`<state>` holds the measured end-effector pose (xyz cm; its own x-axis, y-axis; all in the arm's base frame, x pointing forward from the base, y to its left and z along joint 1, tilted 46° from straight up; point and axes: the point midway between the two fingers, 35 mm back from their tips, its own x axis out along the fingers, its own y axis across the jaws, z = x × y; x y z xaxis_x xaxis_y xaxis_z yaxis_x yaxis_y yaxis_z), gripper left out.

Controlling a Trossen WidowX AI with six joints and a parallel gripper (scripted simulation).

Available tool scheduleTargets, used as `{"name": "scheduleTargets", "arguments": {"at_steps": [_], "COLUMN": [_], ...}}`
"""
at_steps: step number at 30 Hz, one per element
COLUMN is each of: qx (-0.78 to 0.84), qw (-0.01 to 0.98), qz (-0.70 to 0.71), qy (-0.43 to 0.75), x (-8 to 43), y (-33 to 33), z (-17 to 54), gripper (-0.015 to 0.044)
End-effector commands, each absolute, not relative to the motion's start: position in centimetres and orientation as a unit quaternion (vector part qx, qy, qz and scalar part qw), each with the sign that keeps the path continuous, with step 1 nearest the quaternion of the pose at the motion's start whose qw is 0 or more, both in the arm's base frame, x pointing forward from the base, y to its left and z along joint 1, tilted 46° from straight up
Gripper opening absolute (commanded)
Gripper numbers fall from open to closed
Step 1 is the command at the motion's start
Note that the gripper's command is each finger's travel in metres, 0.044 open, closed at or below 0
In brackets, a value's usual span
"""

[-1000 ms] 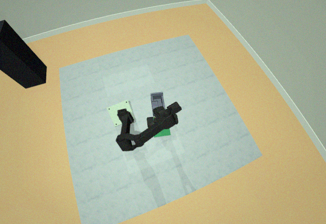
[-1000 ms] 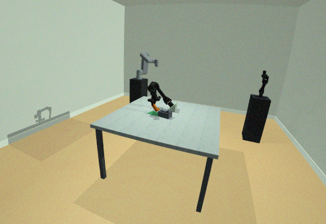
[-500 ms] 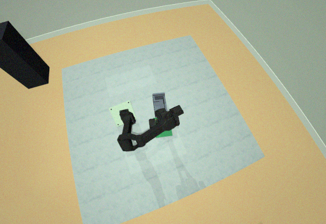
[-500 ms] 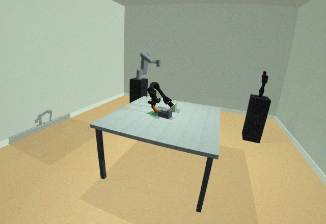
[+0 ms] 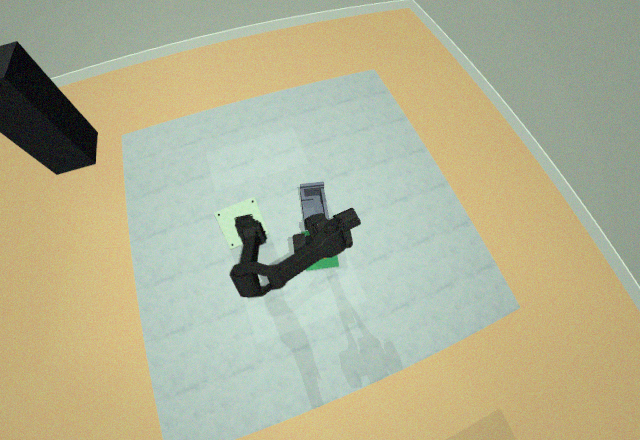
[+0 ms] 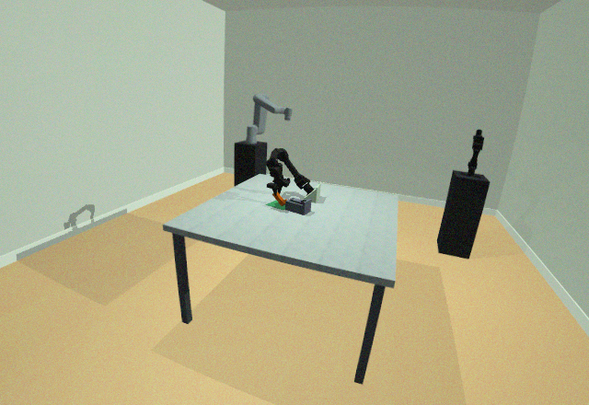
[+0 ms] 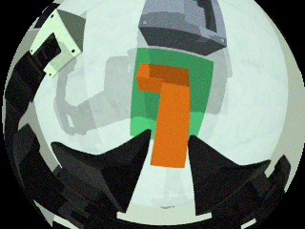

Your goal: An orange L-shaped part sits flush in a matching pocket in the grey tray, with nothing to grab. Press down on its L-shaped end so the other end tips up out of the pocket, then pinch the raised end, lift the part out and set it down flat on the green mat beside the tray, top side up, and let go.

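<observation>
The orange L-shaped part [image 6: 279, 199] [image 7: 172, 126] is out of the tray and over the green mat [image 5: 323, 263] [image 6: 274, 204] [image 7: 145, 109]. In the exterior view it is tilted, with its L-shaped end low beside the tray and its straight end raised. Whether the low end touches the mat is not clear. My gripper [image 6: 275, 191] [image 7: 171, 136] is open, with its fingers on either side of the raised straight end. A thin gap shows beside the left finger in the wrist view. The grey tray [image 5: 313, 209] [image 6: 298, 207] [image 7: 181, 42] has an empty pocket.
The arm's pale green base plate [image 5: 227, 228] [image 7: 69, 56] stands on the table [image 5: 413, 270] [image 6: 332, 238], to the left of the tray in the top view. Black pedestals with other arms stand beyond the table in the exterior view.
</observation>
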<state>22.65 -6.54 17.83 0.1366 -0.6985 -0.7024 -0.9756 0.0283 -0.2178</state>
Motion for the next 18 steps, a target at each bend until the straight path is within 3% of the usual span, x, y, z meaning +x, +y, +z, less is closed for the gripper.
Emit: {"name": "scheduleTargets", "arguments": {"at_steps": [1,6,18], "qx": [-0.668,-0.668,-0.668], "qw": [0.349,0.349,0.349], "qz": [0.198,0.198,0.198], "qy": [0.626,0.626,0.626], "x": [22.65,22.65,22.65], "y": [-6.54,-6.54,-6.54], "z": [17.83,17.83,17.83], "gripper": [0.0262,0.0394,0.04]}}
